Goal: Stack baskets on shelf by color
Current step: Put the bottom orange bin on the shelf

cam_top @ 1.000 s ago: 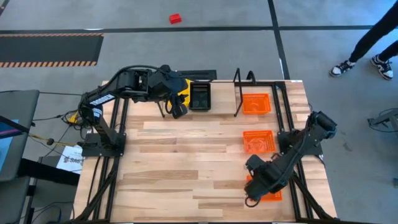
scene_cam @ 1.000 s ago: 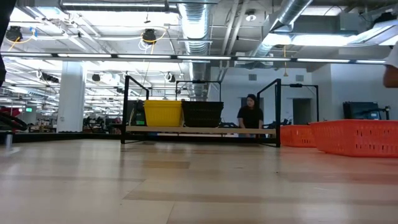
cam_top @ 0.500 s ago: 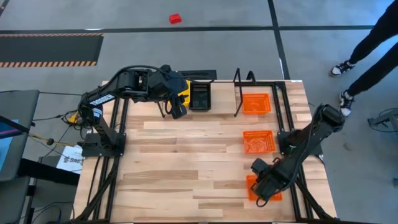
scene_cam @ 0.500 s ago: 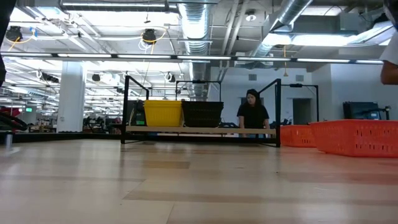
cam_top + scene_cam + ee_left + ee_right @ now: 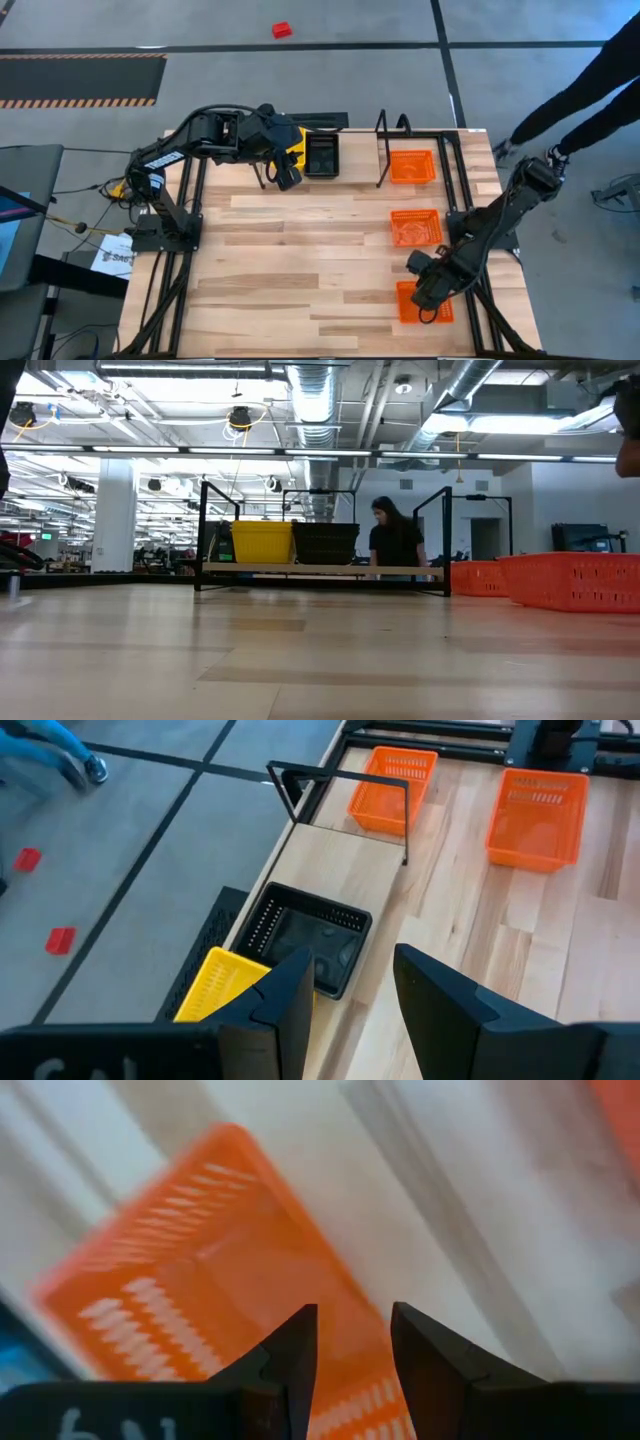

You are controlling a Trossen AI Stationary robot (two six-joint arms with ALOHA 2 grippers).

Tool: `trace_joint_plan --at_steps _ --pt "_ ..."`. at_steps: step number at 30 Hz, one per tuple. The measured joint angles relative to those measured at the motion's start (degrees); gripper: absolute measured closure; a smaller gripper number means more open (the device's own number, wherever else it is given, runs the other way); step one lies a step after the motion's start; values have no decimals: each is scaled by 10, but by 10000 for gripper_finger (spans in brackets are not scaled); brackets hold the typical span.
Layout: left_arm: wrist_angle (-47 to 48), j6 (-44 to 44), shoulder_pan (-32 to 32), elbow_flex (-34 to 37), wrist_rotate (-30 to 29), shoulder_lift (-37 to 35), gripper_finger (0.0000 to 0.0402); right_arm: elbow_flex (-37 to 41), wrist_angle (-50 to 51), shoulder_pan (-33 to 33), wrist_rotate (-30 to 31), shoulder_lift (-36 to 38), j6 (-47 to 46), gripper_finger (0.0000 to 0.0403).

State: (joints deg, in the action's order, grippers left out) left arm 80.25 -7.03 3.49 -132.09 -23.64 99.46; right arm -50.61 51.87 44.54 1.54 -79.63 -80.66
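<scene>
The shelf (image 5: 358, 162) stands at the table's far edge, and a yellow basket (image 5: 262, 541) and a black basket (image 5: 322, 155) sit side by side on its board. Three orange baskets lie on the table's right half: one beside the shelf's right hoop (image 5: 411, 166), one mid-right (image 5: 415, 227), one near the front (image 5: 432, 310). My right gripper (image 5: 350, 1348) hangs open, pointing down, just above the near orange basket (image 5: 200, 1310). My left gripper (image 5: 355, 995) waits open, raised in front of the yellow (image 5: 215, 985) and black (image 5: 310, 935) baskets.
The shelf board (image 5: 340, 860) is bare to the right of the black basket. The table's middle and left are bare wood (image 5: 290, 270). A person's legs (image 5: 580, 85) pass beyond the table's right edge, and another person (image 5: 393, 545) stands behind the shelf.
My right gripper has sunk toward the near orange basket and shifted a little toward the table's right edge, staying open. The person at the right has walked along the table's edge.
</scene>
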Motion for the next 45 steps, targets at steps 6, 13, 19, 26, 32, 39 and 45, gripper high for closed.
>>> trace_joint_plan --at_steps 6,13,19,26,32,39,45 --pt "-2 -16 0 0 -12 0 271 0 -49 -16 1 25 52 255" --pt "-2 -28 0 0 -12 0 271 13 -40 -21 0 2 151 254" --pt "-2 -33 0 0 -12 0 271 27 -39 -21 -1 -50 206 254" --pt "-2 -42 0 0 -12 0 271 28 -50 -42 -56 -108 208 284" --pt "6 -48 0 0 -7 0 271 25 -95 -84 -97 -117 193 390" --pt "50 -66 0 0 -7 0 271 -50 -85 -173 5 -64 199 399" --pt "89 -76 -9 0 -7 0 271 -168 -68 -259 168 3 287 400"
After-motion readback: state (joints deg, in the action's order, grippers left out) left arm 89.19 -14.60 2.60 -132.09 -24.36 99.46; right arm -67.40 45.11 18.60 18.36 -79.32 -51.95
